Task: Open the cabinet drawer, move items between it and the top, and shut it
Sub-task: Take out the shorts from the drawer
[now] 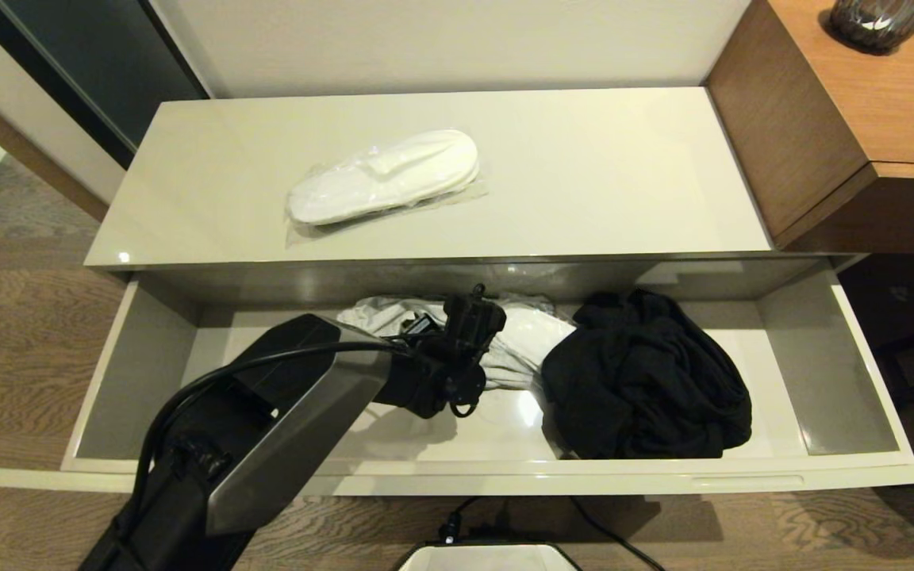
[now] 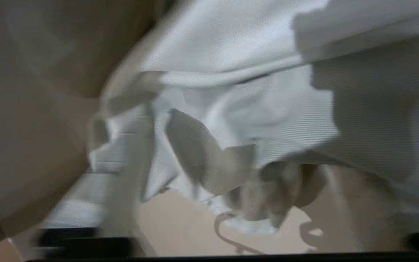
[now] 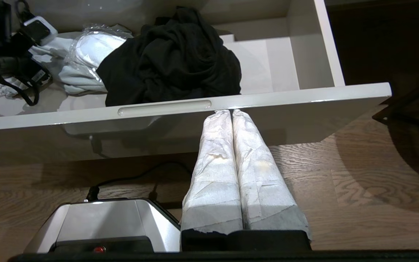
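Observation:
The cabinet drawer (image 1: 441, 476) stands pulled out, its front rim (image 3: 304, 96) nearest me. Inside lie a black garment (image 1: 647, 388) (image 3: 173, 62) on the right and a light grey garment (image 1: 520, 349) (image 2: 249, 91) in the middle. A clear-wrapped pair of slippers (image 3: 89, 47) lies partly tucked between the two garments. My left gripper (image 1: 473, 333) reaches into the drawer and hangs right over the grey garment, hidden under its wrist. Another wrapped slipper pair (image 1: 384, 176) lies on the top (image 1: 584, 174). My right gripper (image 3: 229, 112) is shut and empty, parked just below the drawer front.
A taller brown wooden unit (image 1: 846, 119) with a dark glass vase (image 1: 877, 20) adjoins the cabinet on the right. My base (image 1: 489, 555) and a black cable (image 3: 122, 178) lie on the wood floor in front of the drawer.

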